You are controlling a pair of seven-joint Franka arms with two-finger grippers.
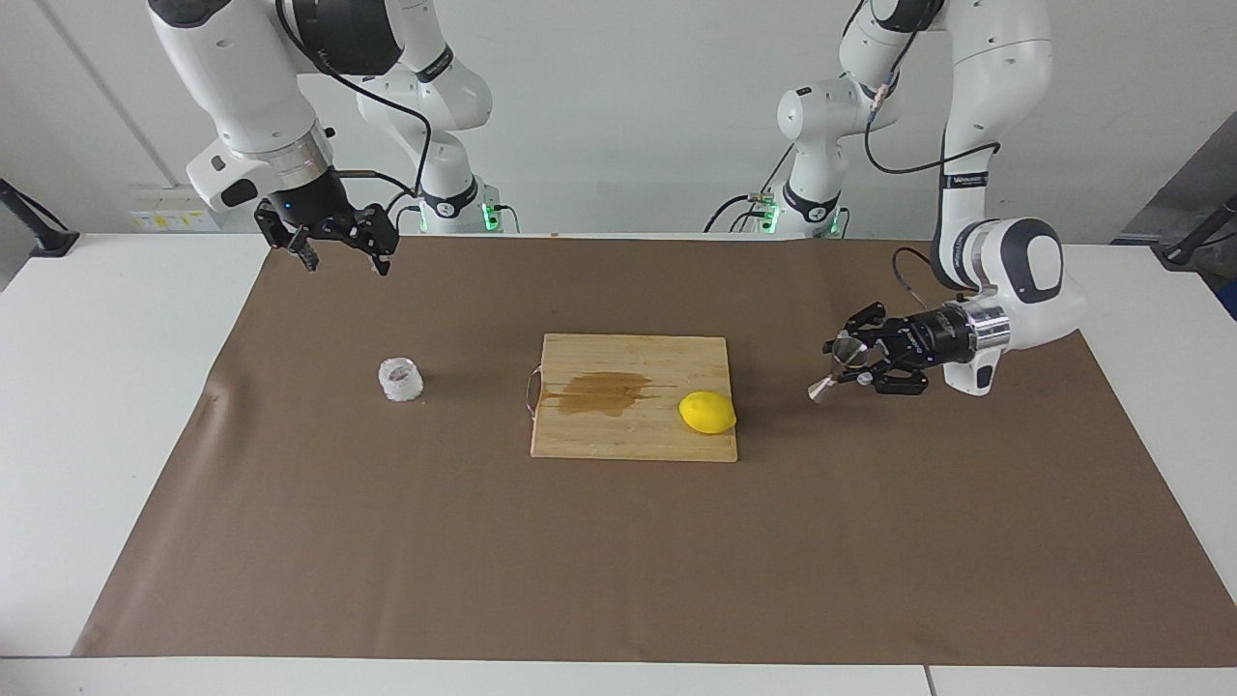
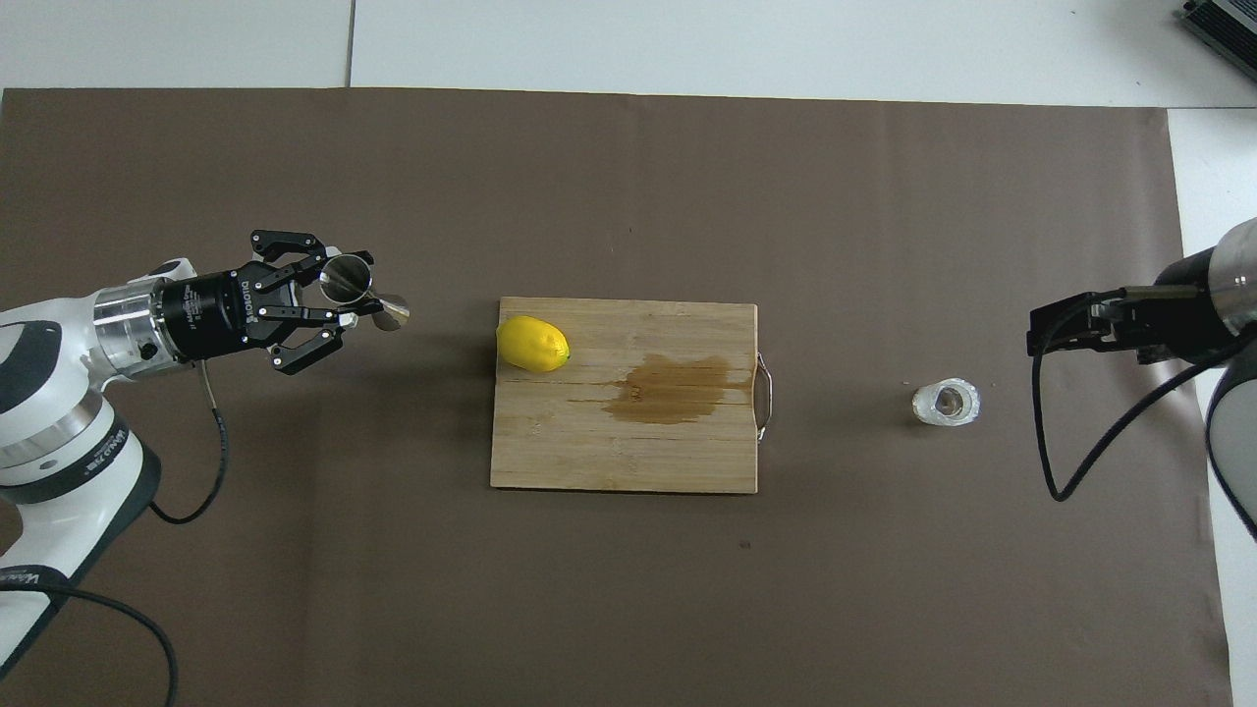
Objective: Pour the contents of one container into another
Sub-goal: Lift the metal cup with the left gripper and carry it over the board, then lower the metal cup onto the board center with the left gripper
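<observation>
Left gripper (image 1: 848, 367) hangs above the brown table cover (image 1: 618, 561) at its own arm's end, a little way off the cutting board (image 1: 633, 440). It is clamped shut on the steel jigger (image 1: 837, 370), which it holds tilted, one cone pointing down toward the cover and the open mouth up beside the fingers. Whether the jigger holds anything cannot be told.

Right gripper (image 1: 340, 253) waits aloft with its jaws wide and nothing between them, over the cover at its own arm's end. The whitish crinkled cup (image 1: 400, 379) stands upright on the cover below it and toward the table's middle, well apart from the jigger.

A lemon (image 1: 707, 413) lies on the board's corner closest to the left gripper; a brown wet stain (image 1: 604, 392) marks the board's middle.

Risks, as judged:
- The jigger is held on a slant; any contents could spill early, or it could slip.
- A low carry across the board could strike the lemon.
- The cup's thin wall may crush or tip when grasped.
</observation>
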